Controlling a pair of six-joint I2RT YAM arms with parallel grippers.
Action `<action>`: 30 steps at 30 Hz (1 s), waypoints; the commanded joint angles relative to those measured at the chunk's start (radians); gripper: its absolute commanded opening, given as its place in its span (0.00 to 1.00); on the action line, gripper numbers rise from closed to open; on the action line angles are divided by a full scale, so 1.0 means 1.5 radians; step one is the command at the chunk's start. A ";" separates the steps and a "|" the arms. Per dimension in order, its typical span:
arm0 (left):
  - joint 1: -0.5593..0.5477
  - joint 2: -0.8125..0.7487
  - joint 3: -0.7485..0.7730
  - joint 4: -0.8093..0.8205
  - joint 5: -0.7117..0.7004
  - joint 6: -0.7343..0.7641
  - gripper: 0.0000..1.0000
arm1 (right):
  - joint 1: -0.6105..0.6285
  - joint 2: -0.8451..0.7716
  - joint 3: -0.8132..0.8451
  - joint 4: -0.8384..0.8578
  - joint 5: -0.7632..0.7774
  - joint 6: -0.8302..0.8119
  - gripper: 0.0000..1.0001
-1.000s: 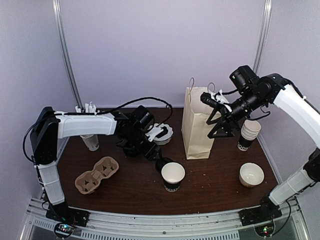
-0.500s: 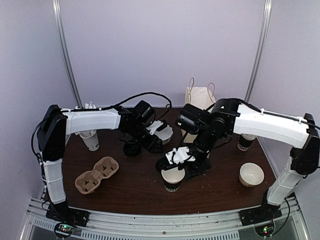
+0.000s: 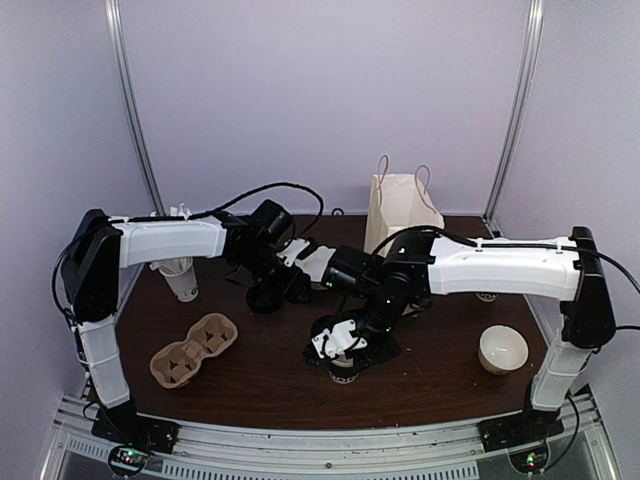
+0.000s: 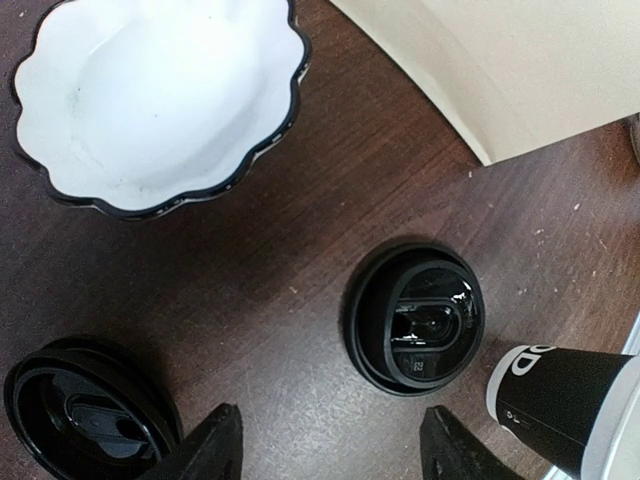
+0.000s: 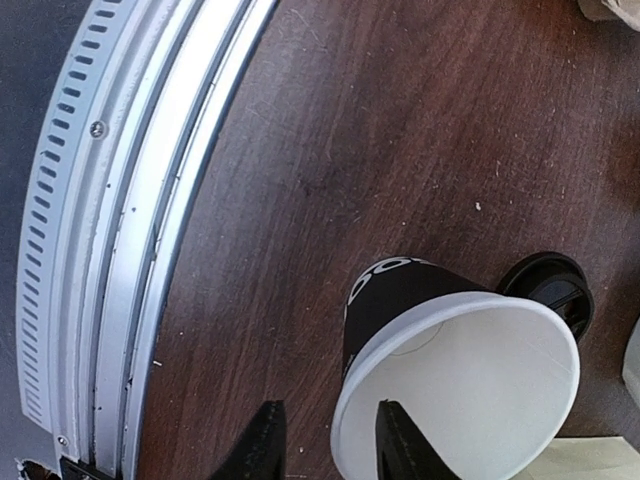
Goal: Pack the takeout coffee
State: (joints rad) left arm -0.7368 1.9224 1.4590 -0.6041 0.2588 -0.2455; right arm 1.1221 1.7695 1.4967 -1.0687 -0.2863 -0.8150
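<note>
The coffee cup (image 5: 455, 380), white above and black below, stands open with no lid on it near the table's front centre (image 3: 343, 368). My right gripper (image 5: 330, 445) is only partly open right over it, one finger outside the wall and one inside the rim. A black lid (image 5: 553, 288) lies on the table just beyond the cup. My left gripper (image 4: 330, 455) is open and empty, hovering near that lid (image 4: 415, 315), with the cup (image 4: 565, 400) at its lower right. In the top view my left gripper (image 3: 292, 280) is behind my right gripper (image 3: 345, 345).
A second black lid (image 4: 85, 415) and a white scalloped dish (image 4: 150, 100) lie by my left gripper. A paper bag (image 3: 400, 205) stands at the back. A pulp cup carrier (image 3: 193, 350) lies front left, the cup of straws (image 3: 180, 275) at left, a paper bowl (image 3: 503, 348) at right. The metal rail (image 5: 130, 230) marks the table's front edge.
My right arm has swung from the paper bag down to the open cup and lowered over its rim. My left gripper has drawn back slightly to the left.
</note>
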 commanded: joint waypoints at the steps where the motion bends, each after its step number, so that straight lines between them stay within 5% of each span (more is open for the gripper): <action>1: 0.004 -0.040 -0.005 0.017 0.003 0.001 0.64 | 0.009 0.018 0.005 0.020 0.043 -0.001 0.31; 7: 0.004 -0.053 -0.005 0.012 0.003 0.015 0.64 | 0.018 0.003 0.003 -0.007 0.060 0.000 0.01; 16: -0.040 -0.058 -0.025 0.021 0.083 0.112 0.64 | 0.031 -0.068 -0.081 -0.022 0.103 -0.004 0.00; 25: -0.084 -0.003 0.006 0.011 -0.002 0.133 0.70 | 0.031 -0.114 -0.083 -0.035 0.074 -0.004 0.52; 30: -0.102 0.038 0.040 -0.013 -0.064 0.135 0.74 | 0.018 -0.151 -0.016 -0.131 0.011 -0.003 0.56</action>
State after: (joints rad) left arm -0.8688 1.9331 1.4662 -0.6075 0.2573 -0.0708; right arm 1.1610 1.6108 1.3808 -1.1404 -0.1860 -0.8173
